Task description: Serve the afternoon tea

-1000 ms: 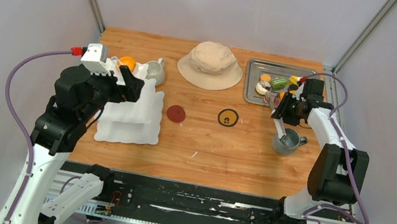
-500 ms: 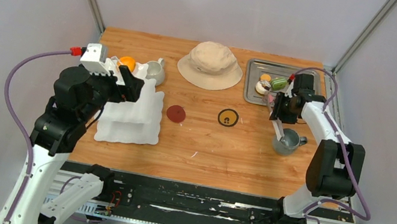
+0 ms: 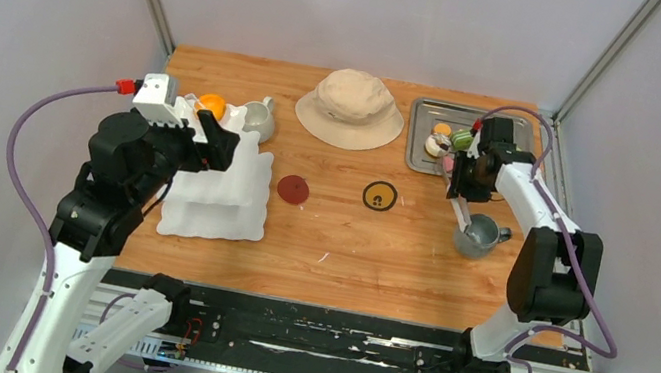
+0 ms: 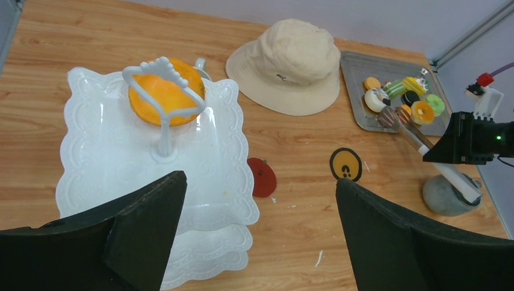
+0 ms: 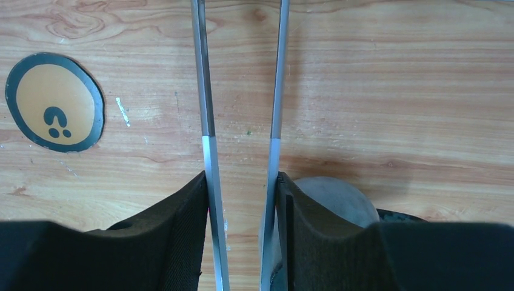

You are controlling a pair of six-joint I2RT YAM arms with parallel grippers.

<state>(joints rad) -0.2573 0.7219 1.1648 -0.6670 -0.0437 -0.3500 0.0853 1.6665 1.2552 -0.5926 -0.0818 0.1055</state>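
The white three-tier stand [image 3: 222,191] stands at the left, with an orange pastry [image 3: 211,104] on its top tier; both also show in the left wrist view, the stand [image 4: 109,145] and the pastry [image 4: 163,97]. My left gripper [image 3: 217,142] hovers above the stand, open and empty [image 4: 259,179]. Several pastries [image 3: 446,140] lie on a metal tray [image 3: 519,127]. My right gripper [image 3: 463,178] is shut on the long metal tongs [image 5: 209,121], whose arms stand apart. Their tips reach the tray's near edge [image 4: 391,116]. The grey mug [image 3: 478,237] stands just below that gripper. The white mug [image 3: 260,119] is behind the stand.
A beige bucket hat [image 3: 352,107] lies at the back centre. A red sticker [image 3: 294,189] and a yellow sticker [image 3: 380,196] are flat on the wooden table. The enclosure's walls and metal posts close in the back and sides.
My right gripper has stayed almost in place at the tray's near edge with the tongs. The left arm has not moved.
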